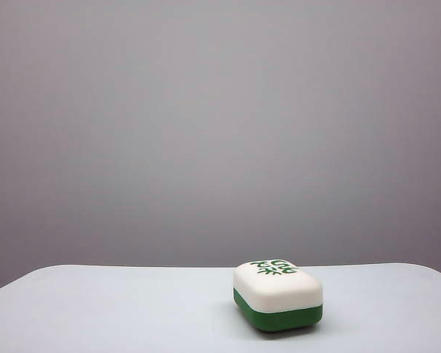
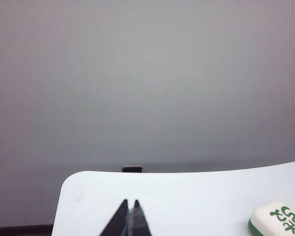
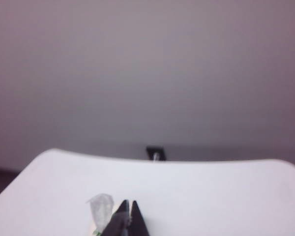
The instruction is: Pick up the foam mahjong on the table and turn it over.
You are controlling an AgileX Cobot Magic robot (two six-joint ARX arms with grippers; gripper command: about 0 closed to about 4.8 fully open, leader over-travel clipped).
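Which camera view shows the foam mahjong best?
The exterior view: the whole foam mahjong lies on the table, white face up, green half below. The left wrist view shows only one corner of it, beside the shut left gripper. In the right wrist view only a blurry bit of it shows.

Right gripper (image 3: 127, 210), fingertips together, empty, above the table (image 3: 211, 191).

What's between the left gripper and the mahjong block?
Nothing: in the left wrist view only bare white table lies between the shut left gripper and the mahjong block, which sits at the frame's corner, white face up.
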